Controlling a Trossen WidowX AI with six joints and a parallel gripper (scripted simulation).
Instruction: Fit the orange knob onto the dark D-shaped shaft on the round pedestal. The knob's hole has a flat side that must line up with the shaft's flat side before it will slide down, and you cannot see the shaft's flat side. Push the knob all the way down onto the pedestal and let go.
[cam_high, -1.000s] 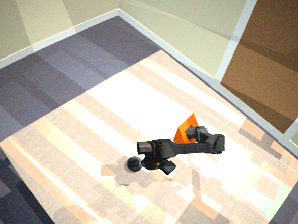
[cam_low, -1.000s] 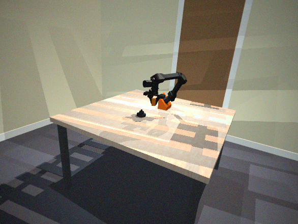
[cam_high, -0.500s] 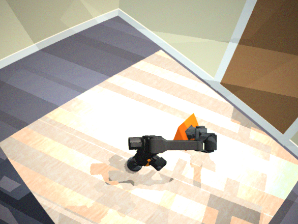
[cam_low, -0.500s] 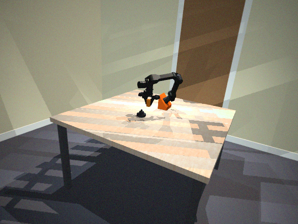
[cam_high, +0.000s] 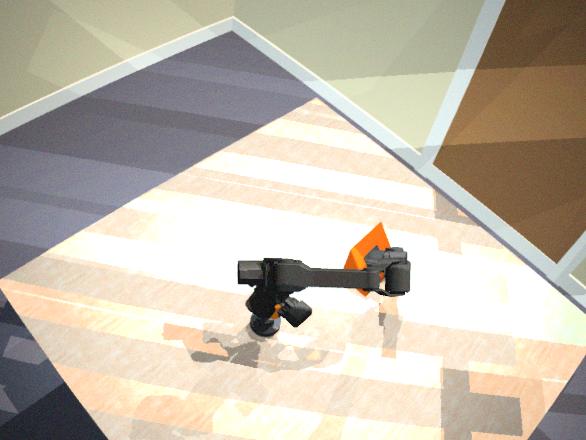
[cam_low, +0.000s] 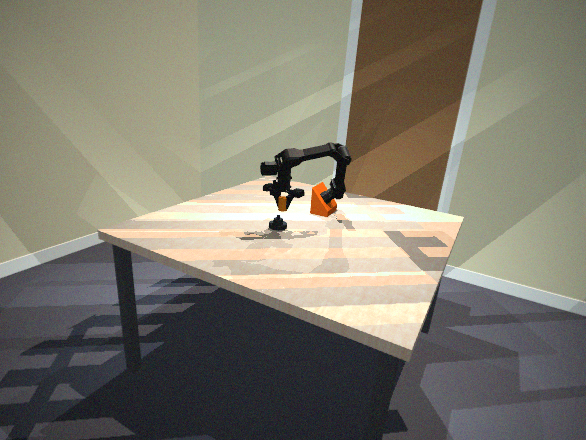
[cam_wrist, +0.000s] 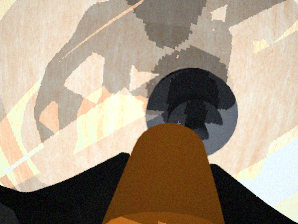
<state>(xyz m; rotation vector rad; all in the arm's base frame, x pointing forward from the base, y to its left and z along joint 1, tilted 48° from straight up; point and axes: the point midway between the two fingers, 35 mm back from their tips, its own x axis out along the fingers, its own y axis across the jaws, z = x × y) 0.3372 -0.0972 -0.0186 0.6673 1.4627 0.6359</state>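
My gripper (cam_low: 283, 196) is shut on the orange knob (cam_low: 282, 202), which hangs in the air above the round dark pedestal (cam_low: 278, 223) with its short shaft. In the wrist view the knob (cam_wrist: 169, 189) fills the lower middle, and the pedestal (cam_wrist: 192, 110) lies just beyond its tip, partly hidden by it. In the top view the gripper (cam_high: 272, 305) covers most of the knob (cam_high: 275, 311), and the pedestal (cam_high: 264, 326) shows just below it. A clear gap separates knob and shaft. I cannot see the shaft's flat side.
An orange wedge-shaped block (cam_low: 320, 200) stands at the arm's base; it also shows in the overhead view (cam_high: 367, 252). The arm arches over the wooden table. The table's edges are far from the pedestal.
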